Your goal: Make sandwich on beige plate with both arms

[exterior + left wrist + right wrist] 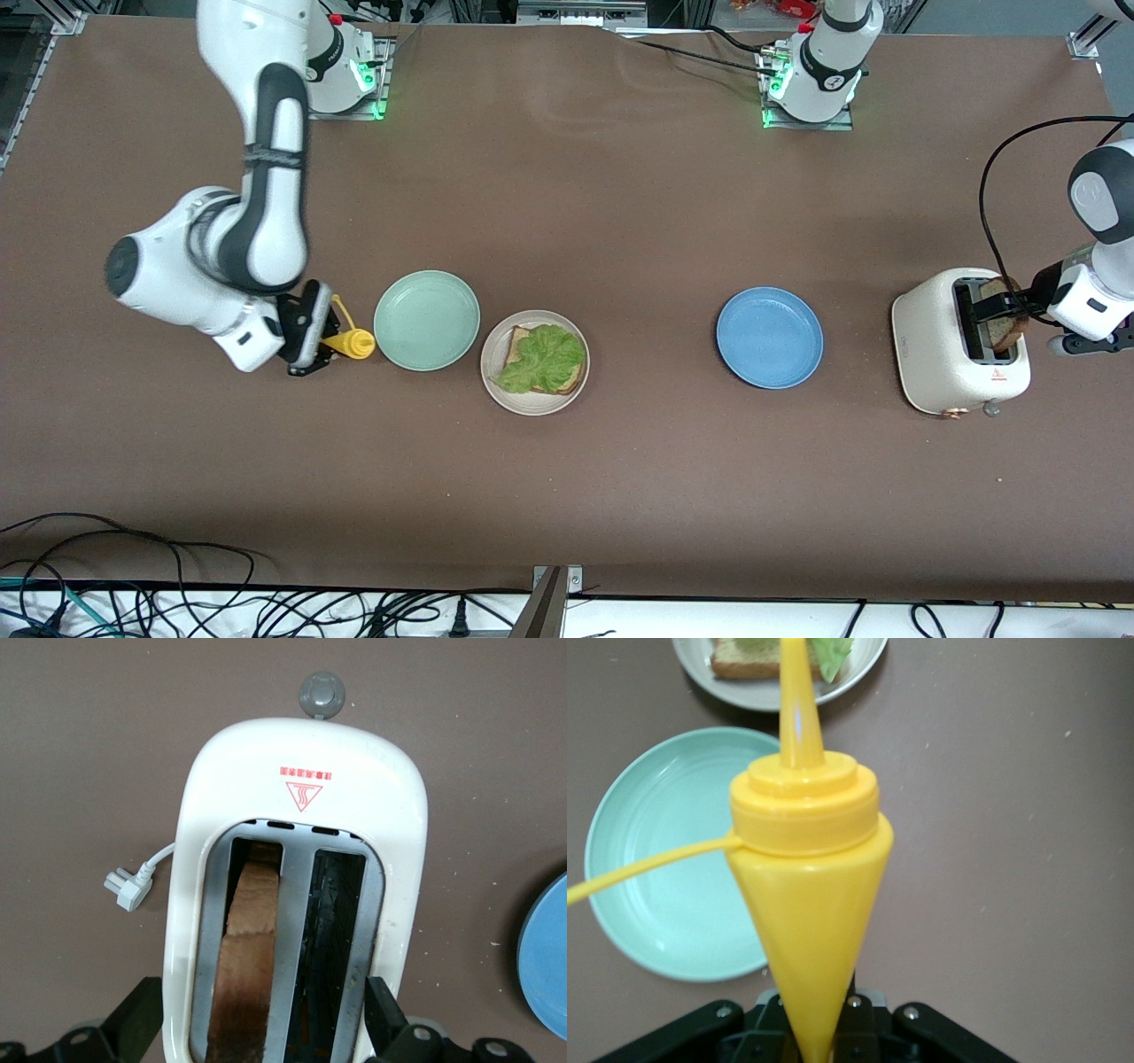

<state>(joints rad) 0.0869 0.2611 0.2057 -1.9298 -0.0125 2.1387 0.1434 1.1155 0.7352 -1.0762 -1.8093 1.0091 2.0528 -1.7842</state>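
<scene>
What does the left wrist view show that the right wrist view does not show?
Only the left wrist view shows the toaster, the bread slice standing in one slot, an unplugged white plug on the table and the blue plate's edge. Only the right wrist view shows the yellow squeeze bottle, the mint green plate and the beige plate with bread and lettuce. Both show the brown table.
</scene>
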